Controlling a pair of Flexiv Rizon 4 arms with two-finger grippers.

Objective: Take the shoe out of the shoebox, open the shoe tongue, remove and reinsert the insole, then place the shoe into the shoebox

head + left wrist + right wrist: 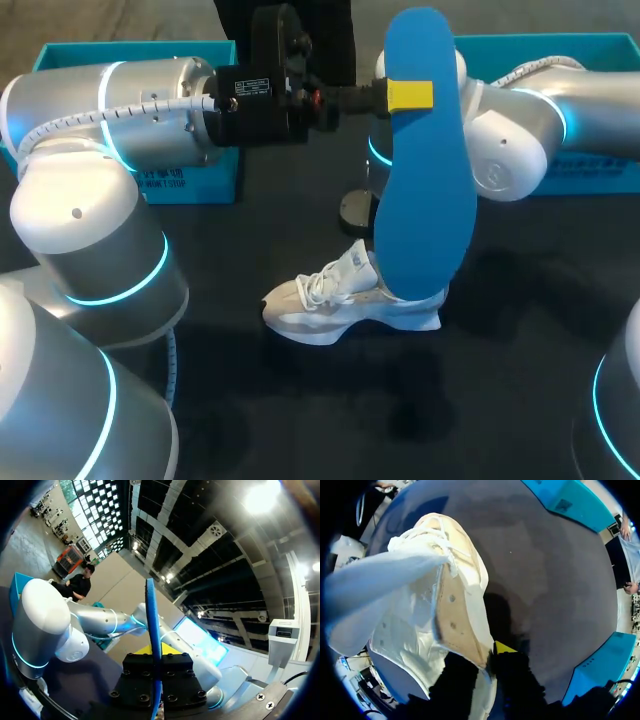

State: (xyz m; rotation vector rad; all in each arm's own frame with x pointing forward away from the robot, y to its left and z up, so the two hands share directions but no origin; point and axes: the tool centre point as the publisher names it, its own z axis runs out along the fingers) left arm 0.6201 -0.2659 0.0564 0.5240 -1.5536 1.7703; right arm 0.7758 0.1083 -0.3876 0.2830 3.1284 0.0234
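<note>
Gripping blue insole (430,190) aloft, left gripper (408,95) clamped; right gripper (491,655) pinching side of shoe (340,300) collar.

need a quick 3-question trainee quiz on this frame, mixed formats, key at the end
1. Fill in: the right hand grips the white ___.
2. True or false: the insole lies inside the shoe.
3. What holds the insole up in the air? A left hand; B right hand; C nothing.
Key: 1 shoe; 2 false; 3 A.
</note>
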